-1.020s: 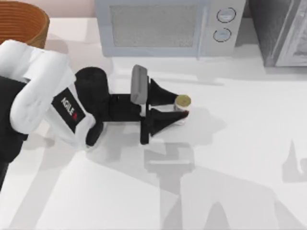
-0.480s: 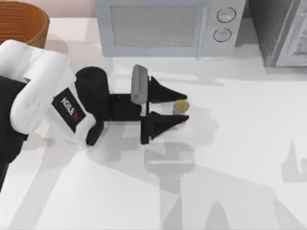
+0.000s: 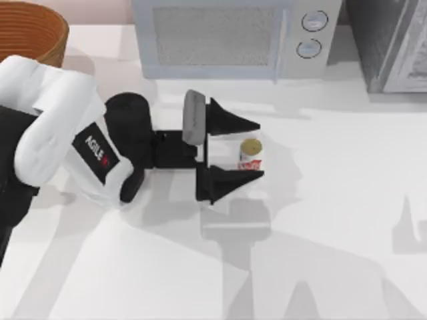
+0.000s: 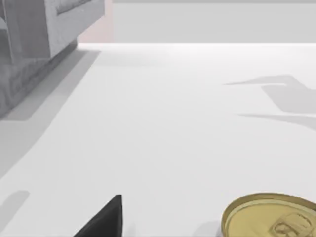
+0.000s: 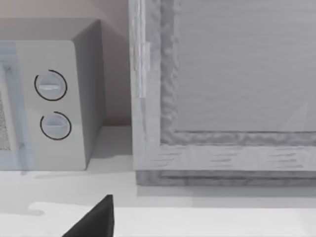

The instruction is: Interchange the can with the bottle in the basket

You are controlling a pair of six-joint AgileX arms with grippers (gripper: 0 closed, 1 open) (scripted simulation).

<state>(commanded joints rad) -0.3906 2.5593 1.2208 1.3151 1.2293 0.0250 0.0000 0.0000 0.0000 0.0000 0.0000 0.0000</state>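
The can (image 3: 250, 156), white with red markings and a dull gold top, stands upright on the table in front of the microwave. My left gripper (image 3: 259, 151) is open, with one black finger on each side of the can and a gap to both. In the left wrist view the can's gold top (image 4: 270, 217) is close by, with one black fingertip (image 4: 106, 219) beside it. The wicker basket (image 3: 30, 30) sits at the table's far left corner. The bottle is hidden. Part of my right gripper (image 5: 94, 219) shows in the right wrist view, facing the microwave's side.
A grey microwave (image 3: 230, 37) with two round knobs stands along the back edge, just behind the can. A grey cabinet (image 3: 393, 43) fills the back right corner. Bare white table lies to the right of the can and in front of it.
My left gripper's fingers have spread apart around the can. The can has shifted slightly toward the front of the table and now stands free between them.
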